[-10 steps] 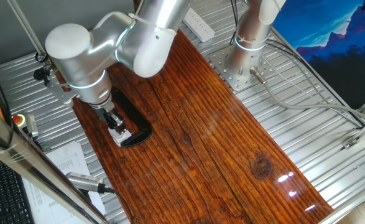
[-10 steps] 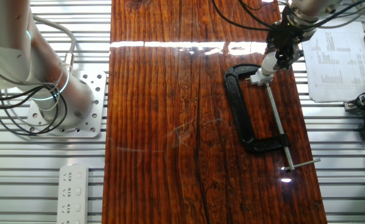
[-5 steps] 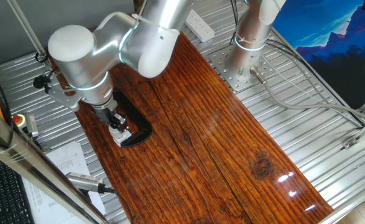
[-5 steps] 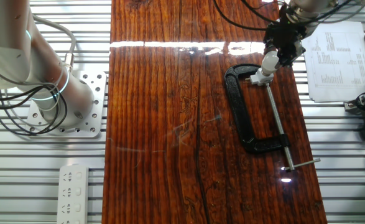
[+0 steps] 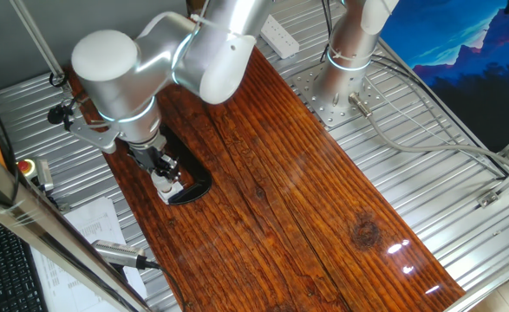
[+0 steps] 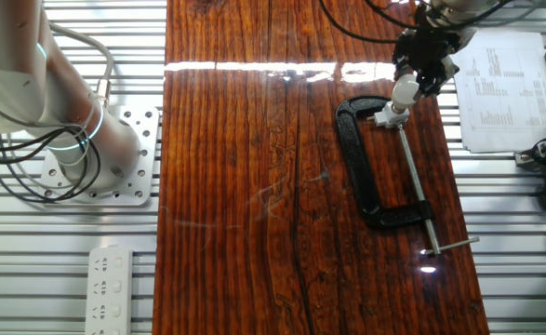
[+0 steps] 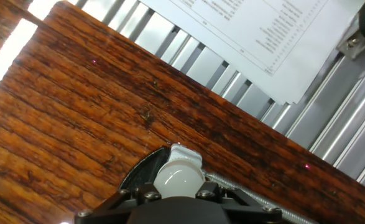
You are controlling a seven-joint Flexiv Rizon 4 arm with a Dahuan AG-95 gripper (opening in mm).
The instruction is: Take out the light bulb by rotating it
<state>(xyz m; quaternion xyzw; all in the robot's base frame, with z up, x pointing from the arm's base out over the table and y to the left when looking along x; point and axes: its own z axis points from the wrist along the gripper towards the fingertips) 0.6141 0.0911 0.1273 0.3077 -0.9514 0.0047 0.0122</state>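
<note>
The light bulb (image 7: 178, 177) is a small white dome between my fingers at the bottom of the hand view. It stands over the white socket block (image 7: 186, 155), which is held in a black C-clamp (image 6: 363, 177) on the wooden board. My gripper (image 6: 410, 82) points down and is shut on the light bulb (image 6: 403, 91). In one fixed view the gripper (image 5: 161, 166) sits just above the bulb (image 5: 162, 179) and the socket block (image 5: 171, 190). The bulb's metal base is hidden.
The clamp's long screw rod (image 6: 416, 191) runs along the board toward its T-handle. Printed paper sheets (image 6: 500, 88) lie beside the board on the ribbed metal table. A silver cylindrical tool (image 5: 120, 253) with a cable lies near the front. A second arm's base (image 5: 345, 69) stands at the back.
My hand has turned about its own axis while staying over the socket, and the arm's wrist has shifted slightly. The bulb stays between the fingers.
</note>
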